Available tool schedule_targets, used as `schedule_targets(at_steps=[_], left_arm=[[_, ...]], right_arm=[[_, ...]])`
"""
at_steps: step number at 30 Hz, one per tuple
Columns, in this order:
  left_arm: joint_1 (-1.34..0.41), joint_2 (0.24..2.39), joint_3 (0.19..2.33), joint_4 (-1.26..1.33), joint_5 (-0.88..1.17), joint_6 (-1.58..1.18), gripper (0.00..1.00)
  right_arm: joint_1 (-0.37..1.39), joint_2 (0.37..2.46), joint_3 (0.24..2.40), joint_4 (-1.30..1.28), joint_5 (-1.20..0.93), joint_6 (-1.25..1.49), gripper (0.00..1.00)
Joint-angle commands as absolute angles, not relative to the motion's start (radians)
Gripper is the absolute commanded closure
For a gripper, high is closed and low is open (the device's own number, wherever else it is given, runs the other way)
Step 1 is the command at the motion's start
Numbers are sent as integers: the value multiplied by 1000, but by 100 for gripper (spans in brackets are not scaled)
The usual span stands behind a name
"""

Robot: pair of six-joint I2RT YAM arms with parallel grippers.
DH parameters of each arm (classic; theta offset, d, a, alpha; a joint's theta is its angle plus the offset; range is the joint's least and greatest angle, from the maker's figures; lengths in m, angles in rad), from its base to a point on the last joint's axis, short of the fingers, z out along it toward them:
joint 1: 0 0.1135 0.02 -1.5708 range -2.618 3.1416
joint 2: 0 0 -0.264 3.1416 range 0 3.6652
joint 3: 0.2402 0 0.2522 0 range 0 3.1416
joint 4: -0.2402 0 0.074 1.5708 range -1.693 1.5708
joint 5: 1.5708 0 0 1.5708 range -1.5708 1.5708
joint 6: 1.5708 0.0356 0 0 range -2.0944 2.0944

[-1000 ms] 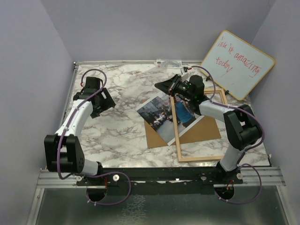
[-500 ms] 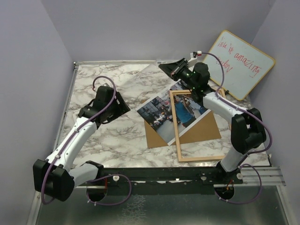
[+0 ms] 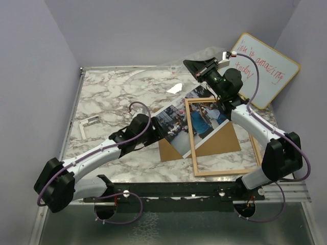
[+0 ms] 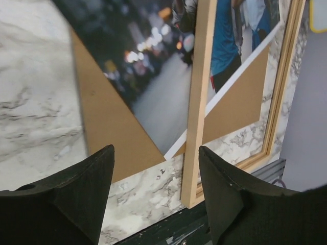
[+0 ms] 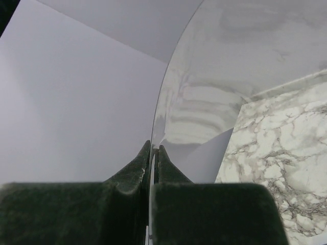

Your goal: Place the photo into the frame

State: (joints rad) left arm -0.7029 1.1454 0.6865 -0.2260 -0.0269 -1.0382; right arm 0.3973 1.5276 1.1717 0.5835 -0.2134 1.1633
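1. While my right gripper [image 5: 153,149] is pinching the edge of the clear pane [image 5: 204,76] and holding it up above the 1 o'clock part of the bench [image 3: 107,97], my left gripper [image 4: 156,155] is hanging by the photo's [image 3: 176,122] 8 o'clock corner, jaws apart and nothing between them.
2. The photo is lying skewed on the brown backing board [image 3: 217,140]. The left rail of the frame [image 3: 195,163] is crossing over it, so part is showing inside the frame and the rest is sticking out toward 9 o'clock.
3. I am judging the step to be taking hold of the frame's left rail. The print is thin, glossy and flat, and I am aiming at the frame's left rail. I am planning a gentle close on that rail to move the frame.
4. The left wrist view is showing the rail resting on top of the print, which the top view is leaving unclear. The right wrist view is showing the pane bowing out of my pinch. Only the top view is showing both arms together and the whiteboard [image 3: 260,69] at 1 o'clock.
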Motion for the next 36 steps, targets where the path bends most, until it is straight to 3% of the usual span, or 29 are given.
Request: schedule_targets(at_steps=[1,8,13,15,17,24,27,30,36], left_arm=[[-796,1251,692,27,-78,-1065,33],[-901,1523,914,67,-84,-1070,34],[-947,1702,1099,-116,-187,-1144,52],[-953,1768,1169,-187,-228,-1140,54],[-959,1826,1230,-245,-257,-1132,54],[-989,1994,1414,-426,-306,-1076,37],[-996,2040,1466,-496,-316,-1065,36],[-997,2077,1503,-543,-322,-1045,45],[-997,2100,1548,-579,-318,-1006,76]], right_arm=[[393,1461,1145,627,-168,1135,100],[393,1363,1136,539,-114,1131,99],[393,1333,1159,454,-63,1130,99],[392,1326,1153,448,-54,1138,99],[392,1320,1149,450,-50,1142,99],[392,1306,1143,452,-44,1144,99],[393,1304,1138,455,-50,1147,99],[393,1300,1129,456,-52,1149,100],[393,1287,1111,449,-54,1147,99]])
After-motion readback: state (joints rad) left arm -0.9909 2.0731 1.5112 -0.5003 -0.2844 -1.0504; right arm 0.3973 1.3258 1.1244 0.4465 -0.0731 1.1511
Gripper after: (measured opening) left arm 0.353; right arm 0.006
